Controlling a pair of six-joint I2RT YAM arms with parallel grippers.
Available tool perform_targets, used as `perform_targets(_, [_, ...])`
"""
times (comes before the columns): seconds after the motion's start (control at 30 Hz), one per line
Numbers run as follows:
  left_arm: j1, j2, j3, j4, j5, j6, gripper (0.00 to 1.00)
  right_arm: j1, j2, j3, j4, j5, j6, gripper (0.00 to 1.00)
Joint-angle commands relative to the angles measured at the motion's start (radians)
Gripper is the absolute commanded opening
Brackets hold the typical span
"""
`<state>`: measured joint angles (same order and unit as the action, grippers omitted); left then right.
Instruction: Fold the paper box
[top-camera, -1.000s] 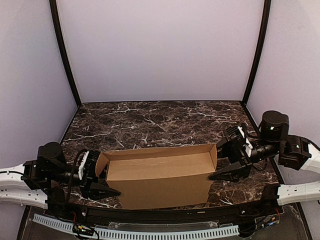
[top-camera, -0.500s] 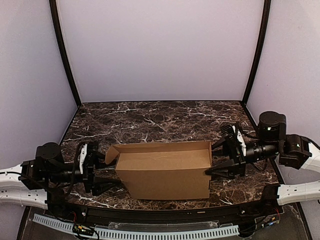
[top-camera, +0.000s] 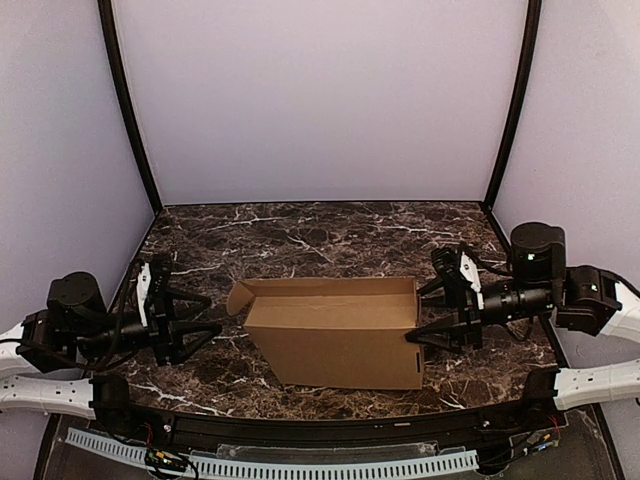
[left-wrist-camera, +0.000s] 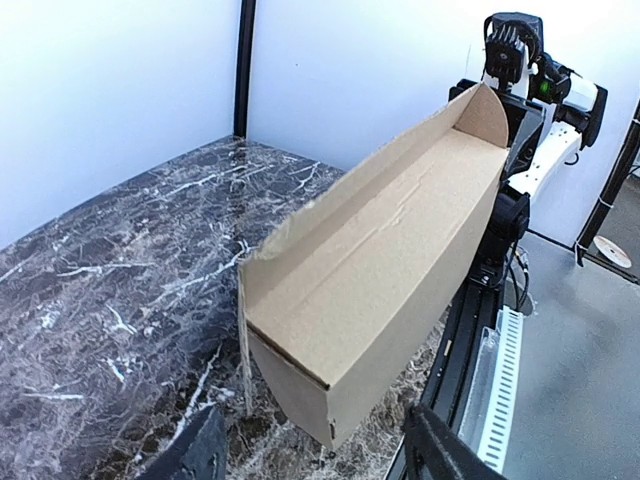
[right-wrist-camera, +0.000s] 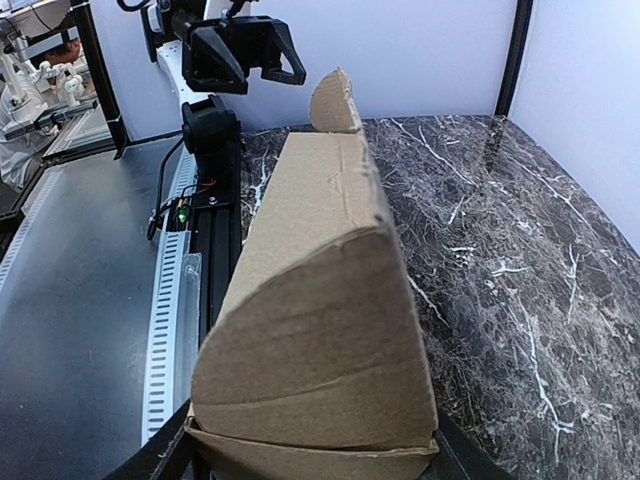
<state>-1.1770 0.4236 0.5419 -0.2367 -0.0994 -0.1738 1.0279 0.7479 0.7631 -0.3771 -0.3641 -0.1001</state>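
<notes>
The paper box is a long brown carton, open on top, held up in the air over the near middle of the marble table. A rounded flap sticks out at its left end. My right gripper is shut on the box's right end, one finger on each side. In the right wrist view the box fills the gap between the fingers. My left gripper stands open a little to the left of the box and touches nothing. In the left wrist view the box lies just ahead of the spread fingers.
A black rail and a white cable chain run along the table's near edge. Pale walls with black corner posts enclose the back and sides. Bare marble lies behind the box.
My left gripper has drawn back to the left, away from the box's left end, with its jaws spread. The box has shifted right and turned a little, with the right gripper still on it.
</notes>
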Motion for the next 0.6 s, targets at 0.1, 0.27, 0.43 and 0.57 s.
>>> perform_targets(0.1, [0.002, 0.028, 0.056, 0.018, -0.032, 0.026, 0.45, 0.005, 0.011, 0.045, 0.024, 0.005, -0.010, 0.41])
perform_targets(0.27, [0.002, 0.103, 0.077, 0.020, -0.040, 0.045, 0.35, 0.006, 0.017, 0.045, 0.024, -0.002, -0.009, 0.41])
perform_targets(0.43, [0.002, 0.161, 0.104, -0.003, -0.070, 0.054, 0.28, 0.006, 0.018, 0.044, 0.027, -0.003, -0.010, 0.41])
perform_targets(0.57, [0.002, 0.191, 0.113, -0.021, -0.101, 0.050, 0.25, 0.006, 0.020, 0.043, 0.032, -0.005, -0.012, 0.41])
